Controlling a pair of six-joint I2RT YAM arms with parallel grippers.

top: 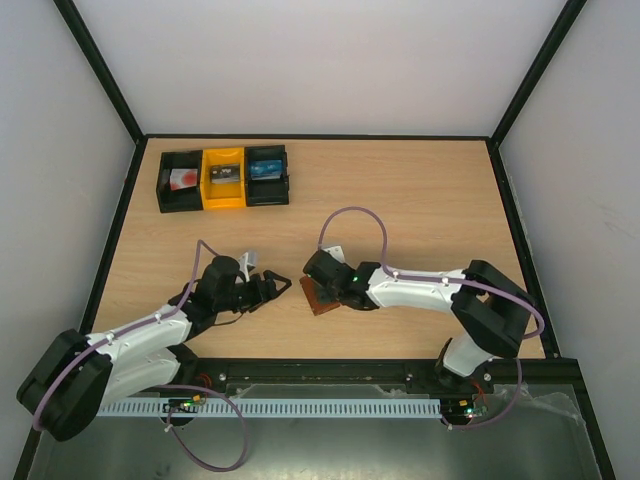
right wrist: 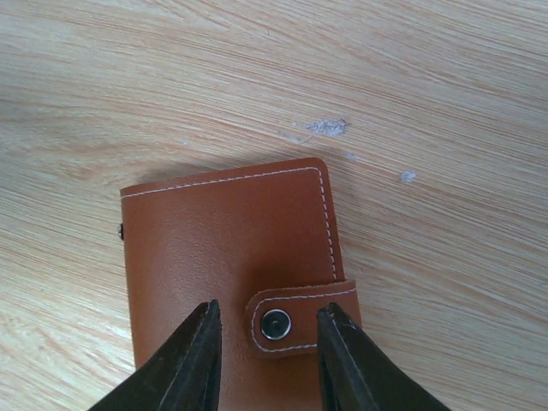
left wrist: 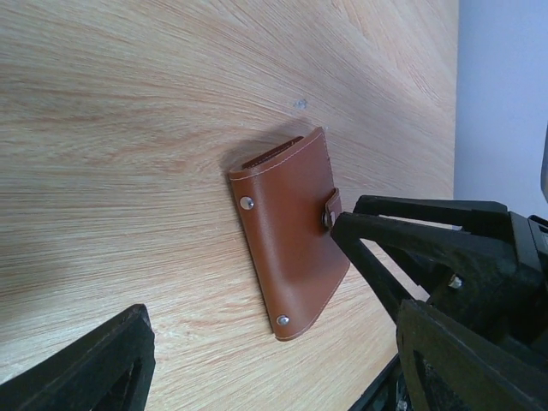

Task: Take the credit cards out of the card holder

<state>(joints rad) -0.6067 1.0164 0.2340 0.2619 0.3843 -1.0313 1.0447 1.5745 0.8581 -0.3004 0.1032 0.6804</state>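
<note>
Between right fingers: card holder tab | right fingers apart | left fingers apart

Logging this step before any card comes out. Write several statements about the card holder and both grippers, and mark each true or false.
1. The card holder lies closed on the table, its tab snapped down. True.
2. A card sticks out of the card holder. False: no card shows.
3. The right gripper has its jaws apart, one either side of the snap. True.
4. The left gripper grips the card holder. False: it is open and empty, beside it.
</note>
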